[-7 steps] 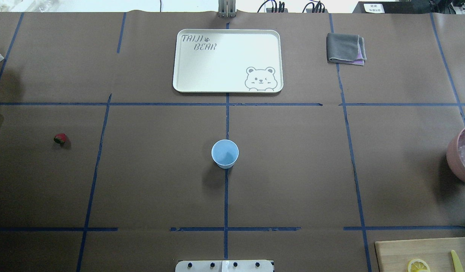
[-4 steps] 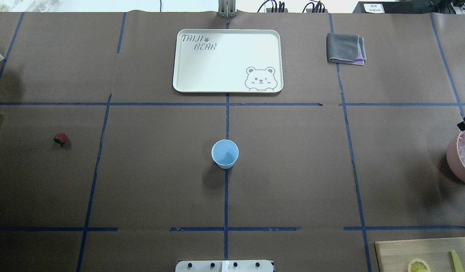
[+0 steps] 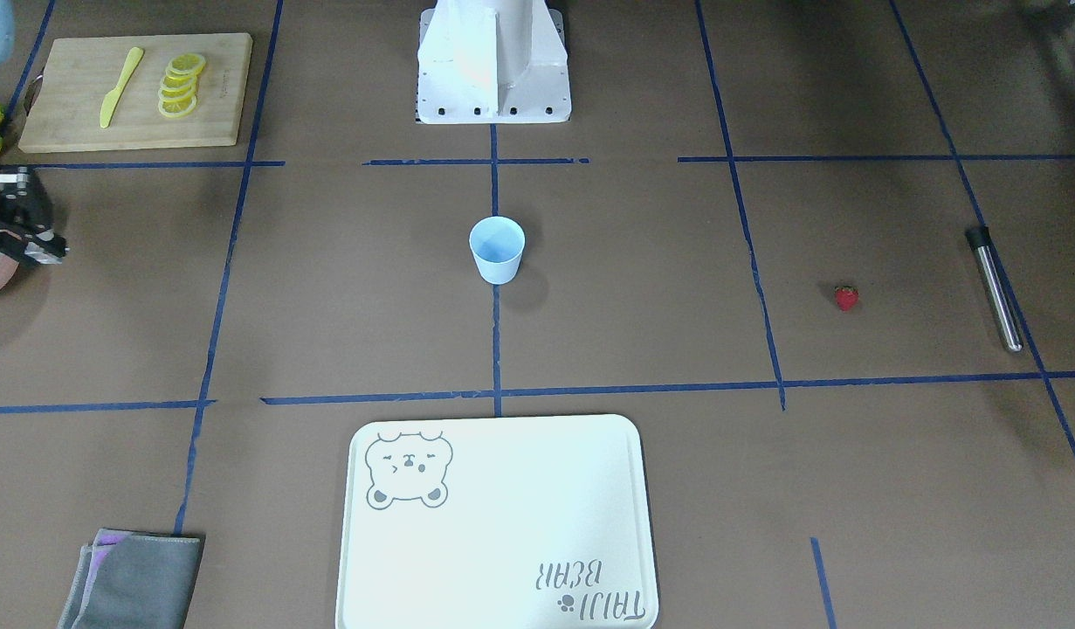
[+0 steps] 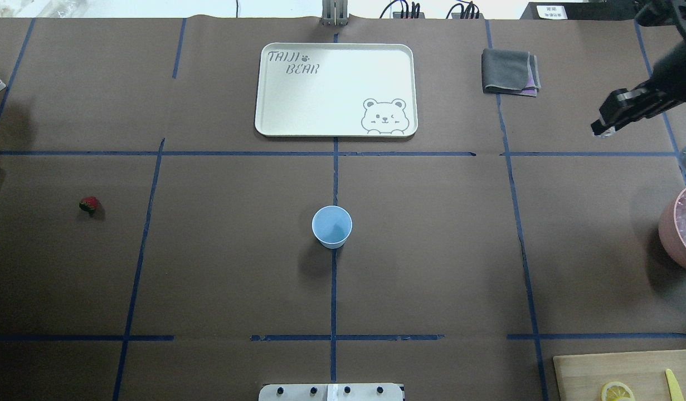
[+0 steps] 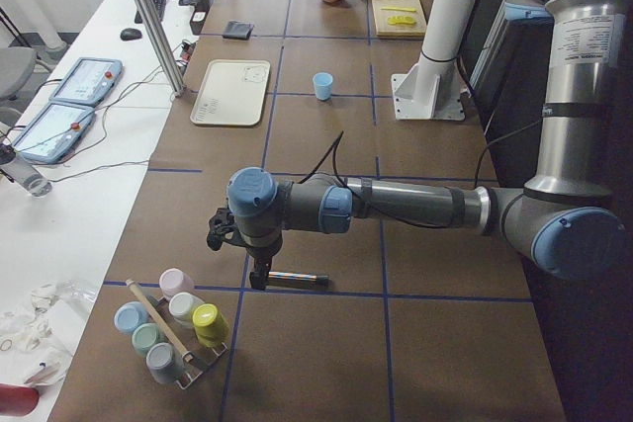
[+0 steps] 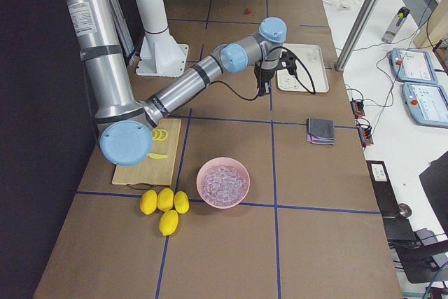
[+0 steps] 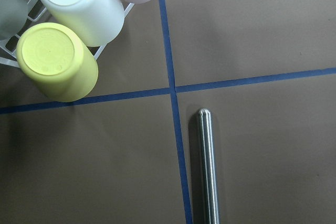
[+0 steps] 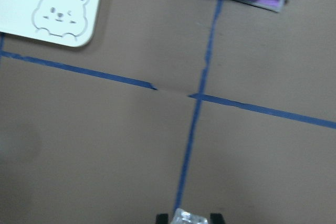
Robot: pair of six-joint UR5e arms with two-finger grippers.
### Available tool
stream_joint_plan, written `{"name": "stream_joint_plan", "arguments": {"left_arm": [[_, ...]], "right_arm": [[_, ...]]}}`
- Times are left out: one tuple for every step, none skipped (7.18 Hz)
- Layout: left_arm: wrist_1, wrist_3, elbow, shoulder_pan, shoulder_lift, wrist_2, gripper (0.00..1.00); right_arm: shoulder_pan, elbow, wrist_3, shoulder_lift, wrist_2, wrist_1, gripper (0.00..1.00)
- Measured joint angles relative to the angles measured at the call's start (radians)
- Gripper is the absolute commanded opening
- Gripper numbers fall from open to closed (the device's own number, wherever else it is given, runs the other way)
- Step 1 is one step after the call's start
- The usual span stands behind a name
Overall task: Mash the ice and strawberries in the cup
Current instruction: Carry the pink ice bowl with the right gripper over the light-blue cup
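Our right gripper (image 8: 189,218), bottom centre, pinches slick ice (image 8: 189,215) that may slip free short of the mid-frame cup (image 4: 331,226); whether the left gripper (image 5: 257,279) is apart or together, we cannot tell.

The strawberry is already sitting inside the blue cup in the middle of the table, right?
Not quite. The cup does stand in the middle of the table, but the strawberry lies on the table far off to its side, as the overhead view shows.
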Motion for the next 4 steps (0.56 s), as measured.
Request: {"name": "stream_joint_plan", "arguments": {"left_arm": [[-0.002, 0.000, 0.000, 0.000, 0.001, 0.002, 1.00], [-0.004, 0.000, 0.000, 0.001, 0.001, 0.004, 1.00], [-0.005, 0.000, 0.000, 0.002, 0.001, 0.006, 1.00], [-0.005, 0.000, 0.001, 0.002, 0.001, 0.007, 1.00]], "right_arm": [[-0.088, -0.001, 0.160, 0.085, -0.033, -0.003, 0.00], [-0.184, -0.003, 0.307, 0.160, -0.097, -0.003, 0.00], [-0.287, -0.021, 0.444, 0.241, -0.183, -0.004, 0.00], [-0.383, -0.068, 0.558, 0.330, -0.275, -0.003, 0.00]]}}
